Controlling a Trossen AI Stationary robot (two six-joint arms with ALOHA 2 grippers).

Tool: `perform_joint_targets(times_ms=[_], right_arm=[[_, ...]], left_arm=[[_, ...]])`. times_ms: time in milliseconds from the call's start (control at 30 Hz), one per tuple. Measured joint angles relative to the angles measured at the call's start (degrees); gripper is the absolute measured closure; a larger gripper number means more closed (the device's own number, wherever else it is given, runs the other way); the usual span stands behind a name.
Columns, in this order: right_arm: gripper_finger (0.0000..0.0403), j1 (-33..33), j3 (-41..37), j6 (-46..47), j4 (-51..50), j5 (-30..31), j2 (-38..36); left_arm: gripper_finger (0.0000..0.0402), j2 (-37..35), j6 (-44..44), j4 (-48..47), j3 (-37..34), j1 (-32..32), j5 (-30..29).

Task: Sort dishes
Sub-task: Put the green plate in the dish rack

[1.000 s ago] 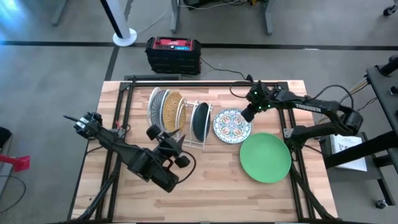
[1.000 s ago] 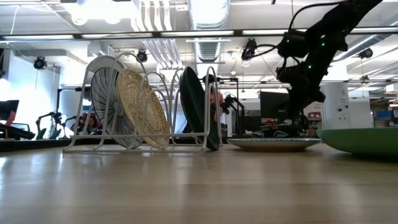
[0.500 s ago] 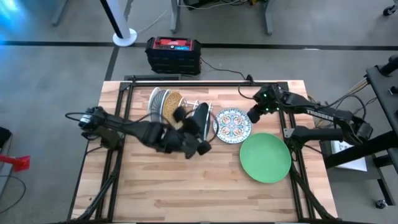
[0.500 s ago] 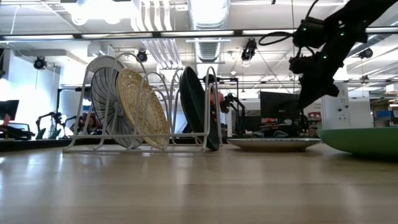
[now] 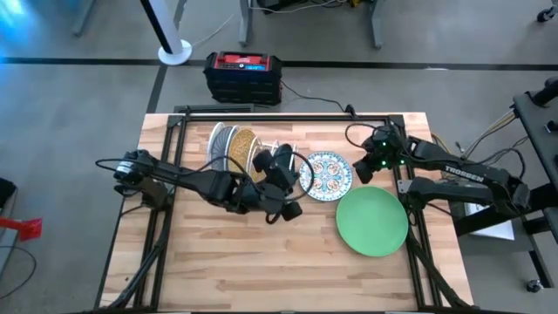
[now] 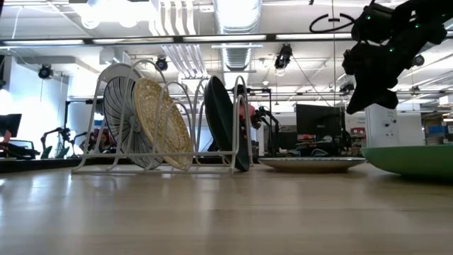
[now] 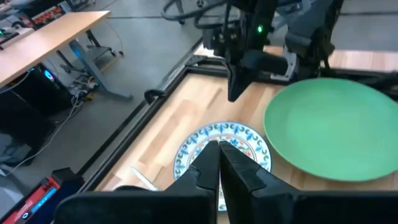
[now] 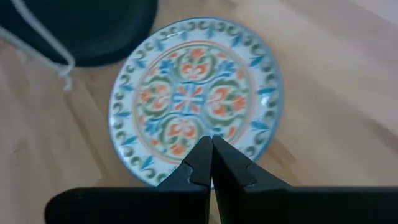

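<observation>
The left arm reaches high across the bench [image 5: 218, 262] from its near-left side, stretched out almost flat, its left end effector [image 7: 219, 163] hanging just left of the floral plate [image 5: 325, 175] beside the white wire rack [image 5: 261, 174], fingers pressed together and holding nothing. The right arm comes in from the far right, elbow bent, its right end effector [image 8: 211, 155] poised in the air over the right rim of that same plate, also pinched shut and empty. A second ago the left arm lay angled toward the near middle of the bench with its fingers spread; since then it has swung up toward the rack and closed. The right arm has drawn back toward the right edge and risen a little. The plates have not moved. The floral plate lies flat, face up, just right of the rack; the green plate [image 5: 372, 221] lies flat near it, toward the near-right corner. In the rack the mustard speckled plate [image 6: 161, 124] stands on edge, leaning slightly, beside a ribbed grey-white plate [image 6: 117, 99], and the dark teal plate [image 6: 221, 120] stands on edge in a slot farther right, all faces turned along the rack's length.
</observation>
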Motion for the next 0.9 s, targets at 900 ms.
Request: perform_joint_targets(times_ms=[900], right_arm=[[0.0403, 20.94, 0.48, 17.70, -19.18, 19.91, 2.15]], left_arm=[[0.0401, -0.64, 2.28, -11.66, 0.24, -0.63, -0.69]])
